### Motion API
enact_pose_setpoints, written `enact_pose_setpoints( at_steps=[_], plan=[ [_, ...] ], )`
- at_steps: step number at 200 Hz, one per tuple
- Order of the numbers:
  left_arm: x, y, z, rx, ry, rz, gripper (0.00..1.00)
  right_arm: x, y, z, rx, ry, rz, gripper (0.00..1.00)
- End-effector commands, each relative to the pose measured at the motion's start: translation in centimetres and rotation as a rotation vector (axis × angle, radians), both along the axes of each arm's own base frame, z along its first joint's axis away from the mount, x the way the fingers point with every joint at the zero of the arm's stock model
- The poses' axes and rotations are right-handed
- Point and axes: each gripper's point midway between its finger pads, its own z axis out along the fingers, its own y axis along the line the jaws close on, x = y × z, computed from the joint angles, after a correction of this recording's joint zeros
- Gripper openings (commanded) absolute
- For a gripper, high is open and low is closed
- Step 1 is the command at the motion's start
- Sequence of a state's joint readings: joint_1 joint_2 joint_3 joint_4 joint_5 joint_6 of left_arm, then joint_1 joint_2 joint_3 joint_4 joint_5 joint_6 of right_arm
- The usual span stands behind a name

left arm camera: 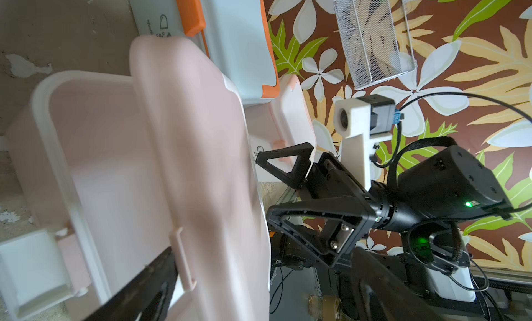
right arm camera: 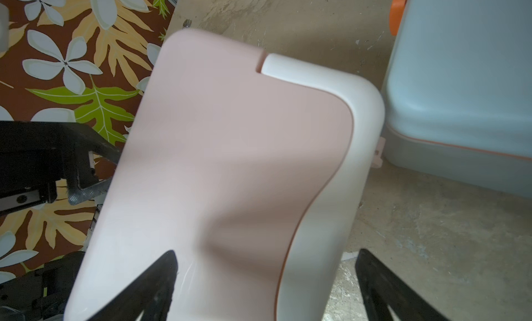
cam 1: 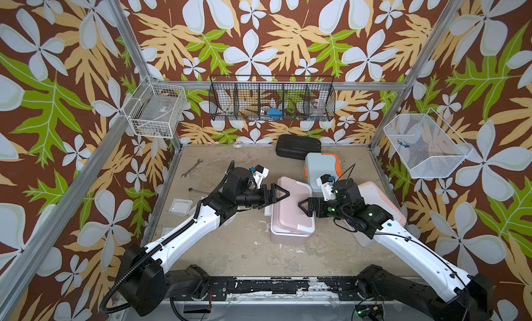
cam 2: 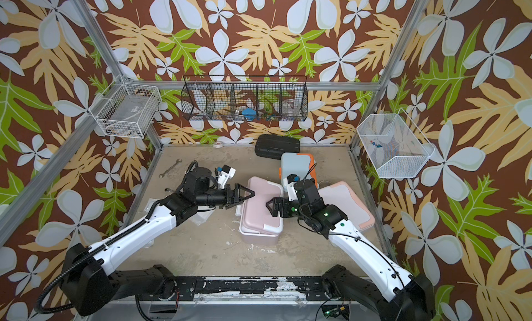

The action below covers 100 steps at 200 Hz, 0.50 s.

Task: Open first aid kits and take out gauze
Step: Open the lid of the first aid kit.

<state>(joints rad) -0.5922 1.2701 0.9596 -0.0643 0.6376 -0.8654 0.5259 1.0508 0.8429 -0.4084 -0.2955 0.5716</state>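
The dusty pink first aid kit (cam 1: 290,218) sits mid-table with its lid (left arm camera: 195,149) lifted and blurred. Its pink inside (left arm camera: 98,149) shows no contents I can make out. My left gripper (cam 1: 283,194) is open at the lid's far left corner, and the lid edge lies between its spread fingers (left arm camera: 149,285). My right gripper (cam 1: 300,205) is open at the lid's right edge, fingers (right arm camera: 161,276) wide over the lid and its white handle (right arm camera: 345,149). The light blue kit (cam 1: 321,167) and the white kit (cam 1: 383,207) stay shut. A gauze packet (cam 1: 181,206) lies on the table at left.
A flat black ribbed case (cam 1: 298,145) lies at the back beside the blue kit. Two wrenches (cam 1: 192,168) and a tape roll (cam 1: 238,144) lie at the left and back. Wire baskets (cam 1: 272,102) hang on the walls. The white kit is partly under my right arm.
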Motion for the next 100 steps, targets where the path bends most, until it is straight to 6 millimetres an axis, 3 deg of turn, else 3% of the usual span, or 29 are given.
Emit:
enact_pose_setpoints(
  at_steps=[1,100],
  plan=[
    [0.0,-0.8,1.4,-0.039,-0.016,-0.021,0.93,0.0,0.3,0.6,0.039,-0.023,0.022,0.97],
    [0.0,-4.1,5.7,-0.085,-0.063,-0.050,0.93,0.4,-4.6,4.5,0.178,-0.099,-0.090,0.99]
  ],
)
